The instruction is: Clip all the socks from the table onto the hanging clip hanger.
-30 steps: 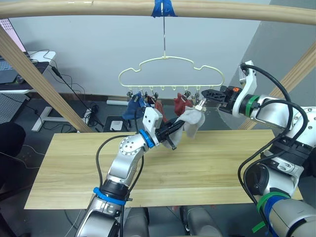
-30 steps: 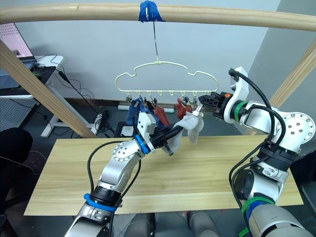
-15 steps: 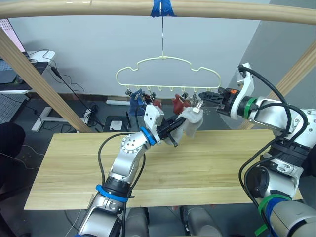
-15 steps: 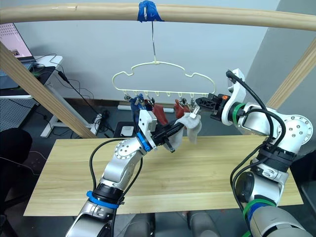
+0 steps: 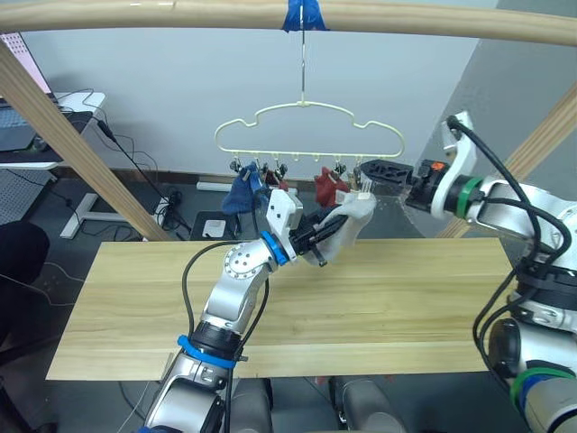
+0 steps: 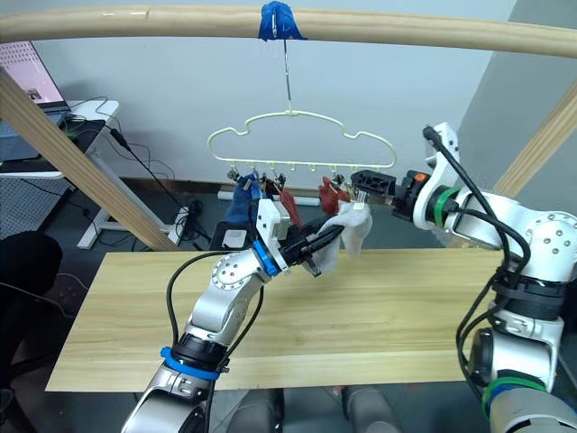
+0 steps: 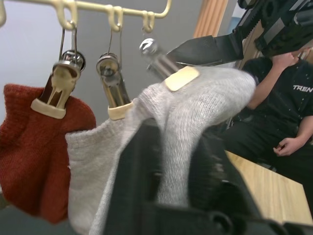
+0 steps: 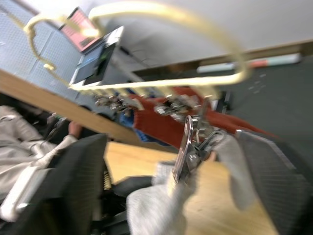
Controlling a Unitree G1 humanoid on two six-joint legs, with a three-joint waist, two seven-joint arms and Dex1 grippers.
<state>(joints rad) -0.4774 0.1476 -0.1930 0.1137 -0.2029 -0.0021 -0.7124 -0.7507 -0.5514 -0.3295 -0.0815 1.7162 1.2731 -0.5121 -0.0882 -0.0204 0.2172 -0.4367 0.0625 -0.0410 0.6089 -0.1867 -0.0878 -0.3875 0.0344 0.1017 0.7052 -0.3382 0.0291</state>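
While the blue sock point(image 5: 242, 194) and rust ones point(image 5: 326, 188) already hang at the left of the clip hanger point(image 5: 306, 126), the left gripper point(image 6: 326, 242) has its jaws pinching a grey sock point(image 6: 350, 227), lifted off the surface point(image 5: 270, 316) just under the rightmost clip point(image 7: 161, 61). Right gripper point(image 5: 374, 171), jaws spread, sits beside that clip, nearest to it.

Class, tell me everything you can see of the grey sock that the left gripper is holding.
The grey sock is soft, pale knit, bunched and lifted above the table. The left gripper pinches its lower part. Its upper edge sits at the end clip of the clip hanger, beside another grey sock already clipped.
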